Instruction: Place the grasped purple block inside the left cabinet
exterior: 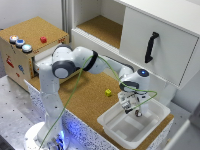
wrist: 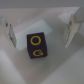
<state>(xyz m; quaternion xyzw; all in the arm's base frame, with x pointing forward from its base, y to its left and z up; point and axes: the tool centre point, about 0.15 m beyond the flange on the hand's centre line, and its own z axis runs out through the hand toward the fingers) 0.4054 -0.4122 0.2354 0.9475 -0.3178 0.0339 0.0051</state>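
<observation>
Fingers (wrist: 8,31) of the gripper (wrist: 39,35) stand spread wide on either side of the purple block (wrist: 36,45), with clear gaps between pads and cube, so nothing is clamped. That block, marked with yellow letters, lies on the white floor of the white tray (exterior: 159,113). From the exterior view the gripper (exterior: 126,105) reaches down into this tray, which sits on the cork-covered table (exterior: 87,97). Just beyond the tray's rim a small yellow cube (exterior: 108,92) rests on the cork. Farther back, the left cabinet (exterior: 102,27) shows its brown floor, holding nothing visible. Beside it, toward the exterior view's right, is the white door with a black handle (exterior: 151,47).
</observation>
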